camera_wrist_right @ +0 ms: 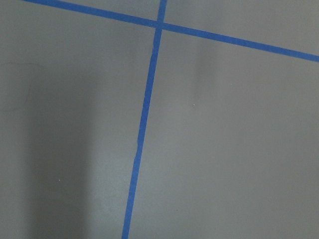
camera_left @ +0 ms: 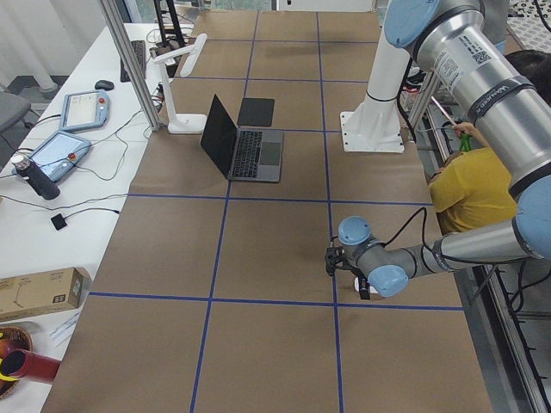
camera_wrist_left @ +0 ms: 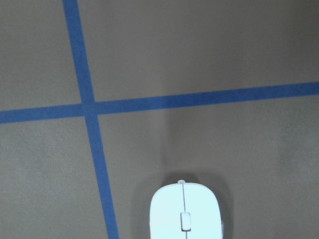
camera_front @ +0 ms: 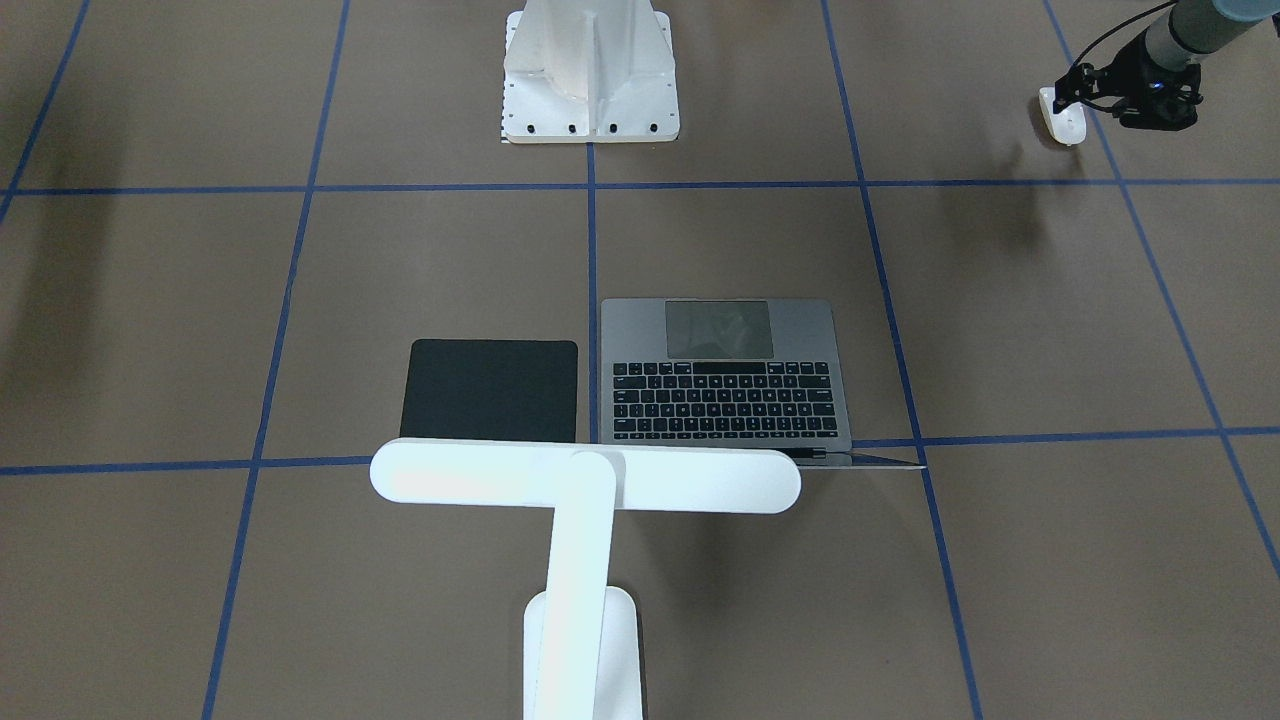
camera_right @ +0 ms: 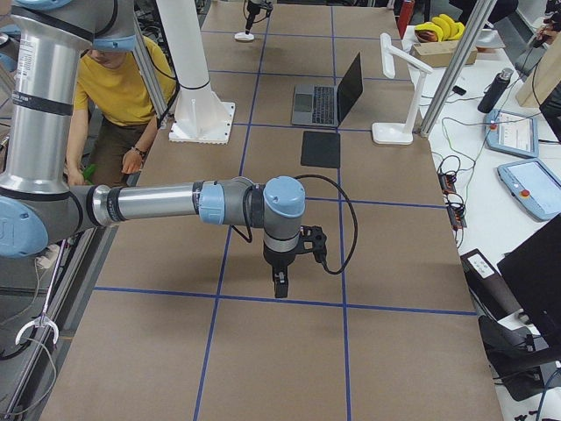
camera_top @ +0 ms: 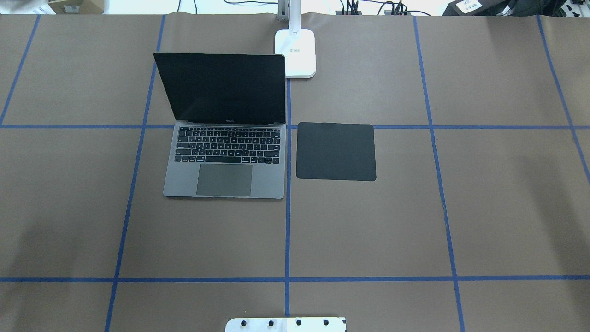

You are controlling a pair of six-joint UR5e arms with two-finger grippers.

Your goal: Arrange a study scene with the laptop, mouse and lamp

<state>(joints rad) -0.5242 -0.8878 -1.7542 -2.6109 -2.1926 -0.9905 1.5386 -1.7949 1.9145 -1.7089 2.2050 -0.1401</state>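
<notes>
The mouse [camera_front: 1062,115] sits on the brown counter [camera_front: 1000,330] in the upper right of the front view, well apart from the laptop [camera_front: 725,370]. The left arm [camera_front: 1190,25] comes in from the top right corner there. The left jaws are a little above the mouse, on its right side in that picture. They are wide open, not squeezing it. In the left wrist view the mouse [camera_wrist_left: 184,214] is at the bottom middle, just right of a blue tape line [camera_wrist_left: 94,149].

The right arm [camera_right: 158,203] shows in the right side view. The right jaws point down over the counter in the lower middle of that picture, near a blue line. They are spread wide.

In the overhead view the laptop [camera_top: 226,161] stands open left of the middle. A flat black pad [camera_top: 335,151] lies just beside it on the right. The base of the lamp [camera_top: 296,50] is at the top middle.
</notes>
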